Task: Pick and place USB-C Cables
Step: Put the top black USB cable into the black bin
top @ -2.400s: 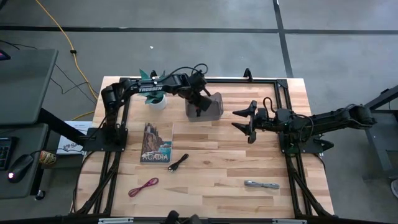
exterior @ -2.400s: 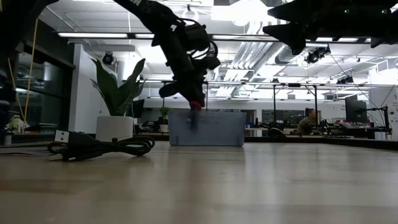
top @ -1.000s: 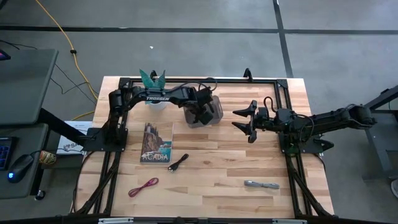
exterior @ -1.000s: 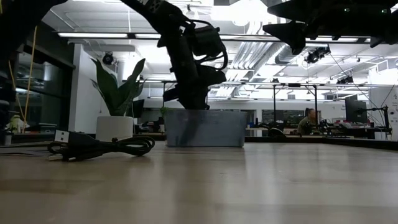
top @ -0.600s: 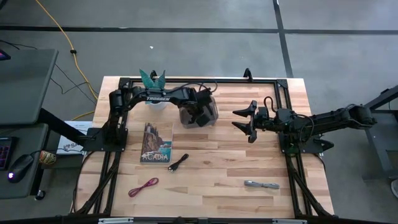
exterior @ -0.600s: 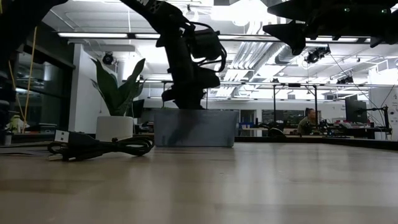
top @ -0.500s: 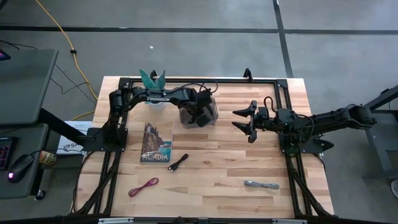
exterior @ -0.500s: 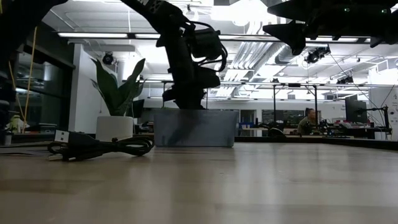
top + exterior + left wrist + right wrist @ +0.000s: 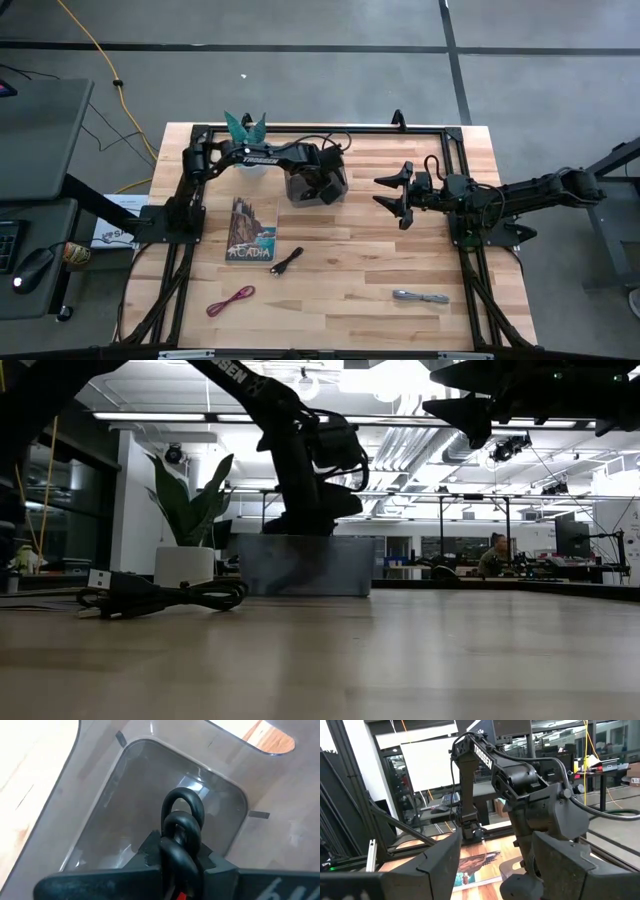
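Holding: left claw (image 9: 181, 851) pinched on a black USB-C cable (image 9: 181, 822) inside the clear bin (image 9: 305, 184), bench 12 o'clock.
Right claw (image 9: 397, 198): wide, empty, 3 o'clock.

Even overhead light falls on the wooden table (image 9: 350, 250), with soft shadows under the arms. At table height, bright ceiling strips glare and turn the arms to silhouettes; the near tabletop is blurred. The grey bin (image 9: 100, 810) looks hazy

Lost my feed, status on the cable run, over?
Left gripper shut on red-and-black cable, down in clear plastic bin. Right gripper open, waiting mid-table. Three cables on table. Nothing blocking.
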Tool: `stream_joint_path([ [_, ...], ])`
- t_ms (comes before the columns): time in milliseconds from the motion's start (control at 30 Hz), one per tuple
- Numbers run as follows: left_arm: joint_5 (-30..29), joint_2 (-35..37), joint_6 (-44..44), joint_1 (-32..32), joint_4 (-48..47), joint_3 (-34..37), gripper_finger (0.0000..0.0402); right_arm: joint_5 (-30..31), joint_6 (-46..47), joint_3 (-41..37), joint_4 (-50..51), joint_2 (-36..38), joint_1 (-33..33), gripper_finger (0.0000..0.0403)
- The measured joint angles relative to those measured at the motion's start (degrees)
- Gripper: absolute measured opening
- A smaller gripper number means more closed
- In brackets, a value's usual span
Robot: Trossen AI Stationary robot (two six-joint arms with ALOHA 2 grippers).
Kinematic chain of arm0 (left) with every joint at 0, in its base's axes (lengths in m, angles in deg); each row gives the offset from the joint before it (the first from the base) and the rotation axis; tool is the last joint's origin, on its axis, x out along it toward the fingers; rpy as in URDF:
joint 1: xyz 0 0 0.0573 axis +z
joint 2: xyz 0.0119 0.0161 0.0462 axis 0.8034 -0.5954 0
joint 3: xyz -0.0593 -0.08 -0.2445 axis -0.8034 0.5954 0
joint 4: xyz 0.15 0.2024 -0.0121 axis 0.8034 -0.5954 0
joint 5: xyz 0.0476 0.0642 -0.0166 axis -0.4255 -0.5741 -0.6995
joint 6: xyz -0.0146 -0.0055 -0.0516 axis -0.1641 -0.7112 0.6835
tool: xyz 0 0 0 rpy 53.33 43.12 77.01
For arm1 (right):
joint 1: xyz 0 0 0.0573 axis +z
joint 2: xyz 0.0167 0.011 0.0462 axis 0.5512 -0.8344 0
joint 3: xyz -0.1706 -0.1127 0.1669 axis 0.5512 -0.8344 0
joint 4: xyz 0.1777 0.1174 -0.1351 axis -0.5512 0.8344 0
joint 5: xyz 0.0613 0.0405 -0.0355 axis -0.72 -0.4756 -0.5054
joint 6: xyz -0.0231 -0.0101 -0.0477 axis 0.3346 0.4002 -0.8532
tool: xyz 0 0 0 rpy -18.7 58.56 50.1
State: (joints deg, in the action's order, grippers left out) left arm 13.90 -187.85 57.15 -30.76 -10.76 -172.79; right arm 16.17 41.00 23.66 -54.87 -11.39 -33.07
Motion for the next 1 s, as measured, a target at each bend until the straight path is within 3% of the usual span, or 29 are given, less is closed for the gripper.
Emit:
stream_joint_path([
  [833,-0.3,-2.8,-1.6,-0.5,1.4,-0.1,0.0013,0.0,0.1,0.0,0.0,0.0,0.0,0.0238],
  [1000,-0.4,-3.0,-3.1,-0.5,1.1,0.0,0.003,0.0,0.1,0.0,0.0,0.0,0.0,0.0238],
])
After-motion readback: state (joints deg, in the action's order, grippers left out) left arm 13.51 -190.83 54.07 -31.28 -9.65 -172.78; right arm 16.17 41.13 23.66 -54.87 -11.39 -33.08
